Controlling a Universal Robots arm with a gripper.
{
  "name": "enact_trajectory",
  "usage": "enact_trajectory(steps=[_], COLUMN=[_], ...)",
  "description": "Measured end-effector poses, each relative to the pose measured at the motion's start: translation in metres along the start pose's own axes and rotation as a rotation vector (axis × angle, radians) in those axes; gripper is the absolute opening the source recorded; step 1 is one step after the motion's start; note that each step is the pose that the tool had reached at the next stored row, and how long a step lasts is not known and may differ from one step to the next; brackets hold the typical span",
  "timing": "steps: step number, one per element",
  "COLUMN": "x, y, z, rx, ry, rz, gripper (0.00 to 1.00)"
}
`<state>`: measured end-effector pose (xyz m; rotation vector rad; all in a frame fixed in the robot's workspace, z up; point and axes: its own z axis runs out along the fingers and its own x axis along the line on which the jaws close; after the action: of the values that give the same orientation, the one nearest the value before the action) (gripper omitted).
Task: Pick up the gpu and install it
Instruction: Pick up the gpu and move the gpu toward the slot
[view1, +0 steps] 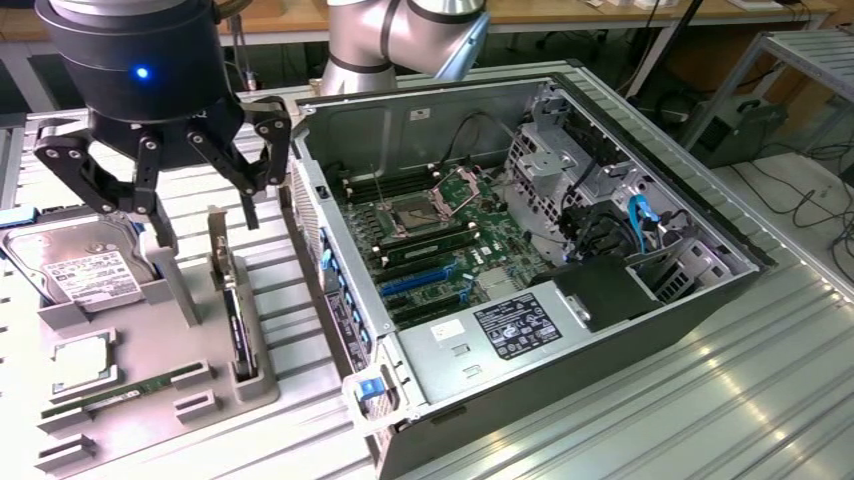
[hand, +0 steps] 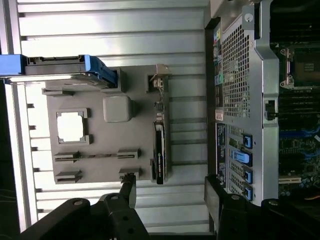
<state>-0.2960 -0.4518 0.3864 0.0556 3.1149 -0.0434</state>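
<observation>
The gpu (view1: 238, 325) stands on its edge in a slot of the grey holder tray (view1: 200, 350), its silver bracket at the far end. In the wrist view the gpu (hand: 159, 150) is edge-on, a thin card with a black cooler. My gripper (view1: 207, 235) hangs above the tray, over the bracket end of the gpu, apart from it. Its fingers are spread wide and open with nothing between them. In the wrist view my gripper (hand: 170, 187) has its two fingertips standing either side of the card's line, just past the cooler end.
An open computer case (view1: 694, 300) lies at the exterior view's right of the tray, its motherboard (view1: 441, 240) with blue slots exposed. The tray also carries a hard drive (view1: 80, 265), a CPU (view1: 83, 362) and a RAM stick (view1: 120, 395). The case wall (hand: 240, 75) runs close beside the tray.
</observation>
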Motion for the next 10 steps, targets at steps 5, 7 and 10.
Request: enact_trajectory(steps=[5,7,10], x=[0.001,0.001,0.002], y=[0.0073,0.0077,0.0219], z=[0.0067,0.0094,0.0233], rx=[0.0081,0.0072,0.0059], ry=[-0.002,-0.0033,-0.0049], rz=[-0.026,-0.05,-0.102], gripper=[0.66,0.66,0.66])
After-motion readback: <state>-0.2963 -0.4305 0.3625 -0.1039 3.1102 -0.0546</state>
